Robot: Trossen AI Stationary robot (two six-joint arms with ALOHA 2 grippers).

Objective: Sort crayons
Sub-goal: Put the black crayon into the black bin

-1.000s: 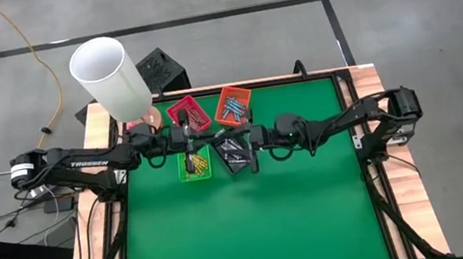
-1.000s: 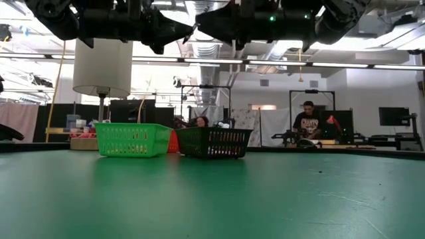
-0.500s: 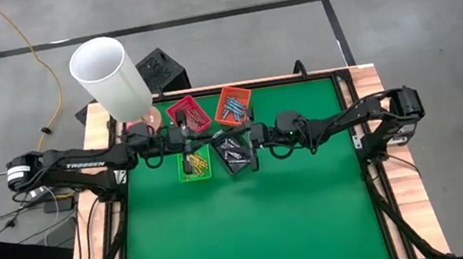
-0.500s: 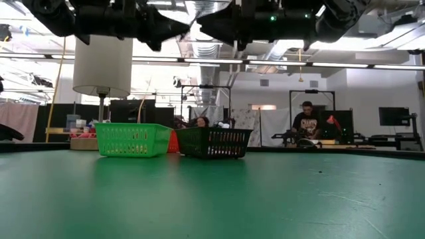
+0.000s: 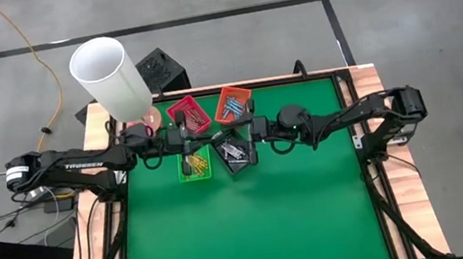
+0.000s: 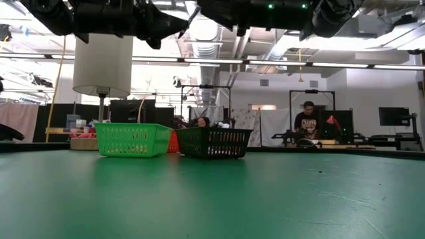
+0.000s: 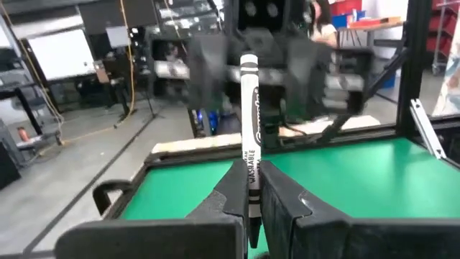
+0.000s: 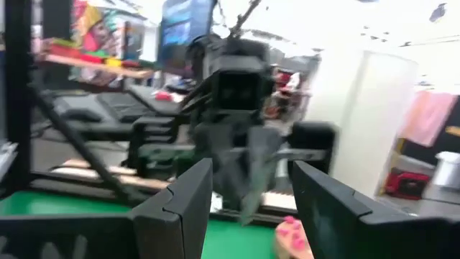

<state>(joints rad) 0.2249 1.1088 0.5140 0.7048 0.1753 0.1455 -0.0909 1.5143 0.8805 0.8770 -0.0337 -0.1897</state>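
Observation:
My left gripper (image 7: 250,205) is shut on a white crayon (image 7: 249,129) with black bands. In the high view it hovers (image 5: 195,139) between the red tray (image 5: 188,113) and the green tray (image 5: 194,165). My right gripper (image 8: 248,208) faces it, open and with nothing between its fingers, above the black tray (image 5: 233,153). Each tray holds several crayons, as does the orange tray (image 5: 232,104). In the low view the green tray (image 6: 133,139) and the black tray (image 6: 214,142) rest on their bases on the green mat, with both arms high above them. My left gripper pinches the white crayon's lower part (image 7: 251,188) between its two fingers. The fingers come level from the table's left and lie across the crayon. The crayon stands upright above the fingers, lifted clear of the trays; its lower end is hidden behind the fingers.
A tall white cylinder (image 5: 109,78) stands at the table's far left corner beside a pink object (image 5: 151,116). The green mat (image 5: 254,226) lies bare toward the near edge. A person (image 6: 307,123) sits far behind the table.
My right gripper has risen a little above the black tray, staying open. My left gripper has kept its place with the crayon upright.

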